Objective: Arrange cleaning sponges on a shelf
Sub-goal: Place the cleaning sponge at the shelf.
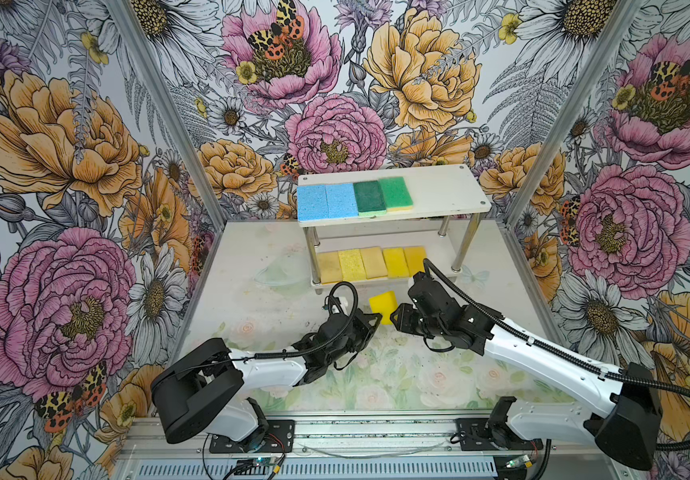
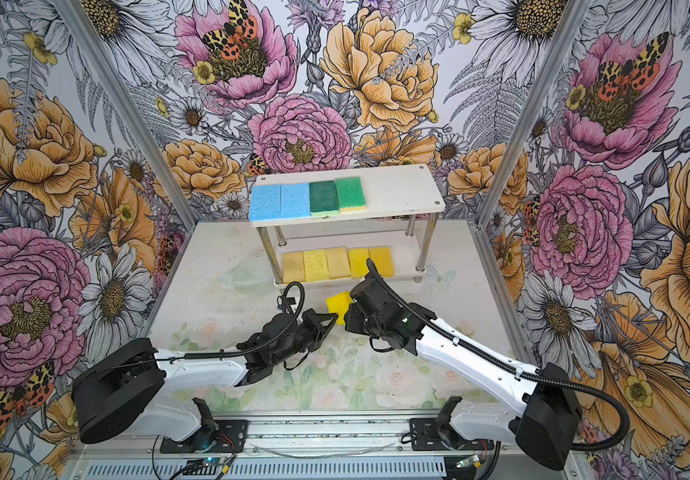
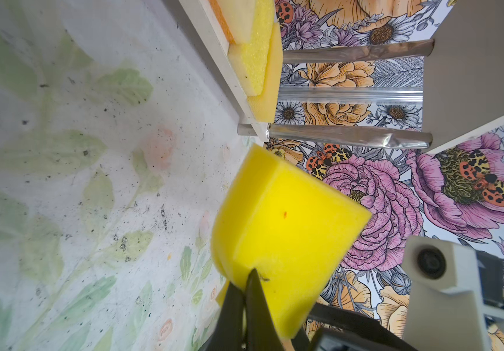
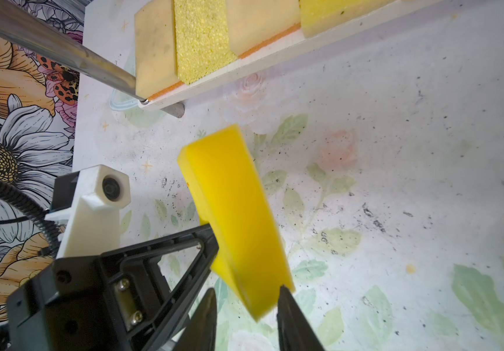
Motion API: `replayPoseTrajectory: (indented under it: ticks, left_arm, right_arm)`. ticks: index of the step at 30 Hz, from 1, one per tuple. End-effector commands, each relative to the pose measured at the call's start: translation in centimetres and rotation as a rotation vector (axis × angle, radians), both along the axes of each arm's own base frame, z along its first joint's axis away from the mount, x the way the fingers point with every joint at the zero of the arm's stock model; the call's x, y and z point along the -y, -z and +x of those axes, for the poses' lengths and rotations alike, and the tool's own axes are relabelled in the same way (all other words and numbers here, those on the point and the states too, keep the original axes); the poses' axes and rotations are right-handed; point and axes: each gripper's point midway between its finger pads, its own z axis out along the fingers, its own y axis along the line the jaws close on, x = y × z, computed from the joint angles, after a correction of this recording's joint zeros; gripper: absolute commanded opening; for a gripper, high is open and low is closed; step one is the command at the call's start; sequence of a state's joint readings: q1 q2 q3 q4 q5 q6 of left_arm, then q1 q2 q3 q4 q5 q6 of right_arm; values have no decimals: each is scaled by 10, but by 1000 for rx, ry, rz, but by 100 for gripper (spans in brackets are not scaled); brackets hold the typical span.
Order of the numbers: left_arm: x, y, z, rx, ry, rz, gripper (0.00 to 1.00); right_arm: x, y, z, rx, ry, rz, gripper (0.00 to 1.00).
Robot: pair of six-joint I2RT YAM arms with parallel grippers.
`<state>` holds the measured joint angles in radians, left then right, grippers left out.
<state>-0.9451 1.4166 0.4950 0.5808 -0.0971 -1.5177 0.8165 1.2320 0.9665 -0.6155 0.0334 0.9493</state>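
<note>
No text, brand or number is readable (sponges (image 1: 312, 202) and shelf (image 1: 439, 195) are plain).

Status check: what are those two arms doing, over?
Left gripper shut on yellow sponge. Right gripper open, jaws straddling its free end. Shelf holds four sponges above, five sponges below. Right arm crowds lower board.

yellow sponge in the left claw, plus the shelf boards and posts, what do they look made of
The yellow sponge looks like soft foam, matte and finely porous; it squashes thin where the left claw pinches it. The shelf boards are smooth white panels, perhaps laminate or plastic, can't tell which; flat with a faint sheen. The posts look like polished metal, likely chromed; they show mirror-like reflections.
</note>
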Motion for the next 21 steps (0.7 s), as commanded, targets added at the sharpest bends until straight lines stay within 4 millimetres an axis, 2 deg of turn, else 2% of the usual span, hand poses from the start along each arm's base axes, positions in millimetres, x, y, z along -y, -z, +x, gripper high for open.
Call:
replayPoseTrajectory:
  ticks: [1, 5, 12, 15, 16, 18, 20, 21]
  left_arm:
    - [7, -11, -4, 35, 36, -21, 0]
    - [10, -13, -5, 38, 50, -23, 0]
    - [11, -16, -5, 47, 55, -25, 0]
    - [13, -19, -5, 57, 60, -26, 0]
    - [12, -19, -4, 60, 62, -23, 10]
    - [14, -22, -4, 71, 75, -16, 45]
    - [13, -23, -5, 74, 88, 2, 73]
    - [11, -24, -6, 79, 92, 11, 83]
  right_arm:
    - [-5, -10, 9, 30, -3, 7, 34]
    - [-4, -7, 10, 30, -1, -3, 27]
    - [-5, -9, 11, 35, -2, -3, 3]
    - [-5, -8, 10, 30, -5, -2, 0]
    - [-5, -8, 10, 30, -3, -1, 0]
    - [-4, -10, 9, 32, -2, 5, 0]
    - [-3, -10, 9, 37, 1, 5, 0]
    - [-2, -11, 9, 40, 2, 5, 0]
